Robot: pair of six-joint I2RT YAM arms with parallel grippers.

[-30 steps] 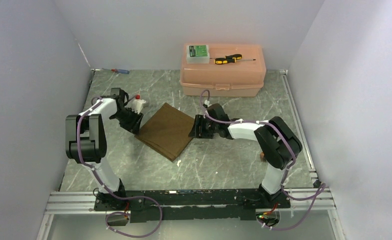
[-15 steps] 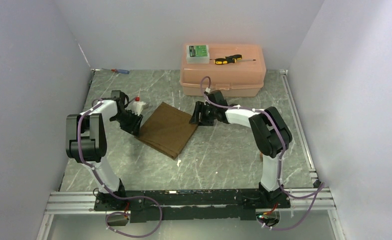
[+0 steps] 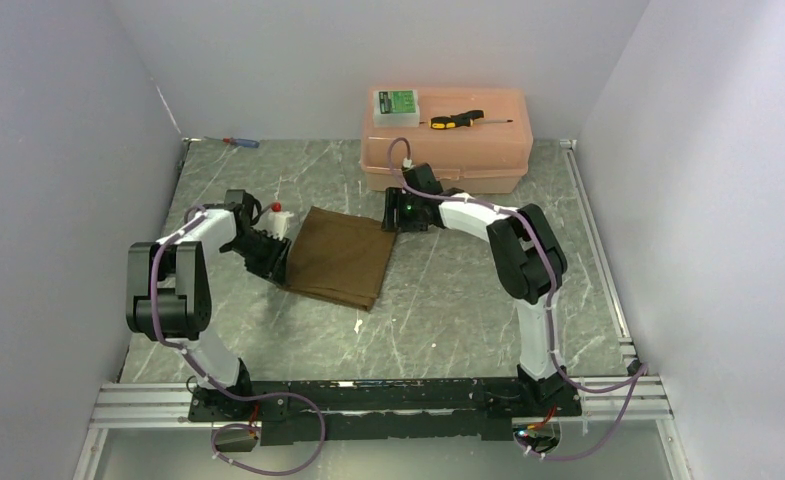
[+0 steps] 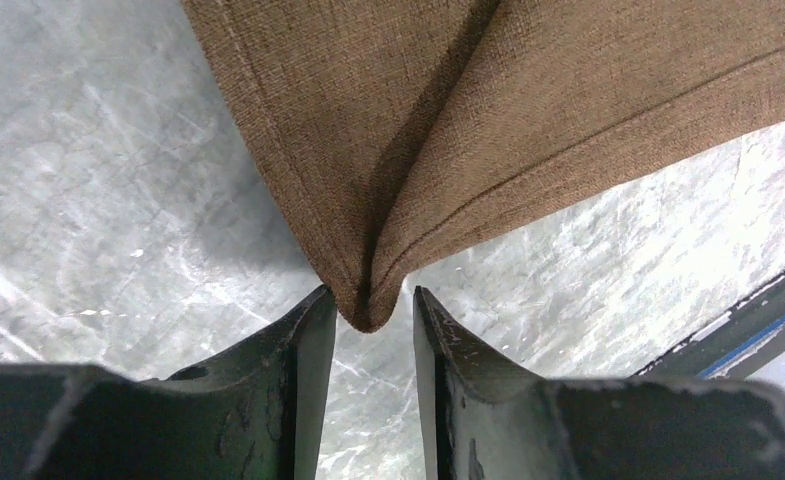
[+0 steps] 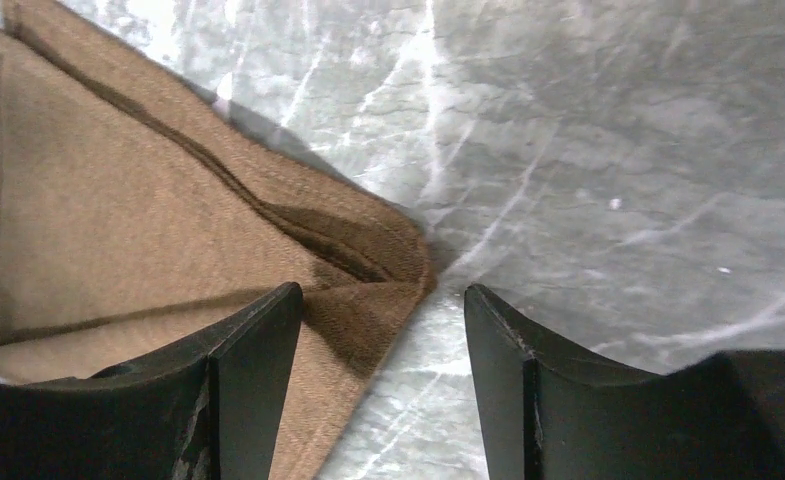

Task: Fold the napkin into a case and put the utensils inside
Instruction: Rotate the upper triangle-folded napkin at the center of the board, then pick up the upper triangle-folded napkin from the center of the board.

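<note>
The napkin (image 3: 340, 258) is a brown cloth folded into a flat rectangle in the middle of the table. My left gripper (image 3: 274, 258) is at its left edge. In the left wrist view the gripper (image 4: 373, 308) is slightly open, with a folded corner of the napkin (image 4: 418, 130) just between the tips; the corner touches the left finger only. My right gripper (image 3: 397, 214) is at the napkin's far right corner. In the right wrist view that gripper (image 5: 383, 300) is wide open and low over the corner of the napkin (image 5: 168, 240). No utensils show.
A pink plastic box (image 3: 446, 150) stands at the back with a green-labelled case (image 3: 396, 105) and a yellow-and-black screwdriver (image 3: 456, 119) on its lid. A blue-and-red screwdriver (image 3: 240, 142) lies at the back left. A small white and red piece (image 3: 276, 214) is part of my left gripper.
The napkin has turned from a diamond to lie nearly square. My left gripper moved nearer along its edge. My right gripper moved farther back, toward the box.
</note>
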